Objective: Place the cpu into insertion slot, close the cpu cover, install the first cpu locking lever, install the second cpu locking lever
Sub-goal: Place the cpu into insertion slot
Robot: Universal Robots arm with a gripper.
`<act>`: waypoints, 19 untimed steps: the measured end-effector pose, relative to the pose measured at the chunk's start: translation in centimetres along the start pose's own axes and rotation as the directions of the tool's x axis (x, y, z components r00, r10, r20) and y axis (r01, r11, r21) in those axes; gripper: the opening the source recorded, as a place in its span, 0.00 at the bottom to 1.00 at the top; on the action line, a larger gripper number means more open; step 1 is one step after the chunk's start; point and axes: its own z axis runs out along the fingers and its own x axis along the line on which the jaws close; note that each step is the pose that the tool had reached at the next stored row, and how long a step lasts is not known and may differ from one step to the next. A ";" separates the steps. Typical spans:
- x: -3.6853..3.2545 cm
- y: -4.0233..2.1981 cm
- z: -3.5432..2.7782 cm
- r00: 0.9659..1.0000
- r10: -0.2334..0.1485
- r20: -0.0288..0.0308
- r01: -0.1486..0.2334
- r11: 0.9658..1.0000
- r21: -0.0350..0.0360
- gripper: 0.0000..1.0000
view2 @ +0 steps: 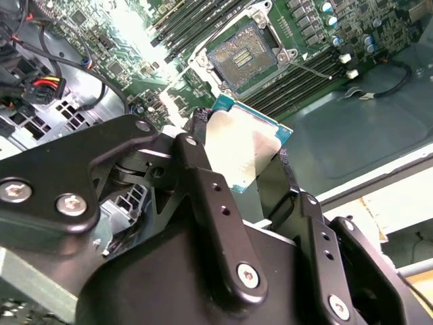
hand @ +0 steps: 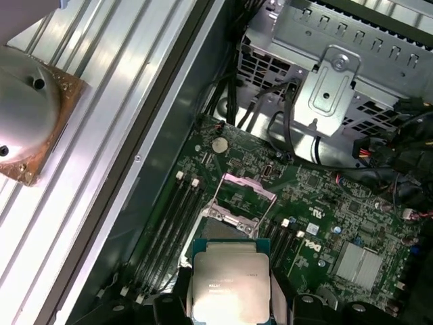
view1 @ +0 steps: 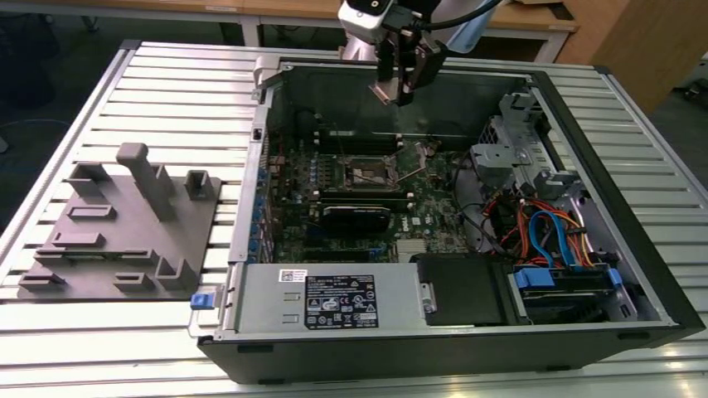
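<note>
The cpu (hand: 230,284), a flat square chip with a pale metal top, is clamped between the black fingers of my gripper (hand: 230,299); in the second wrist view the cpu (view2: 247,145) shows in the same hold. In the exterior view my gripper (view1: 399,89) hangs over the far side of the open computer case, well above the motherboard. The insertion slot (view2: 243,57) lies bare with its dark centre showing, beyond the chip. The cpu cover (hand: 242,195) stands tilted up off the insertion slot (view1: 370,172). A thin locking lever (view2: 310,68) sticks out beside the socket.
Long black memory slots (hand: 172,223) flank the socket. A black card (view1: 354,218) lies nearer the camera than the socket, then the power supply (view1: 327,300). A metal drive cage (view1: 503,153) and coloured cables (view1: 542,232) fill the exterior view's right. A grey fixture block (view1: 122,224) sits outside the case.
</note>
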 end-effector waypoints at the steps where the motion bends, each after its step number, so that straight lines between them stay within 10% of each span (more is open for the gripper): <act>1: 0.00 0.00 0.00 1.000 0.009 0.001 -0.009 1.000 0.000 0.54; 19: 0.00 0.00 0.00 0.999 0.037 0.003 -0.037 0.999 -0.001 0.54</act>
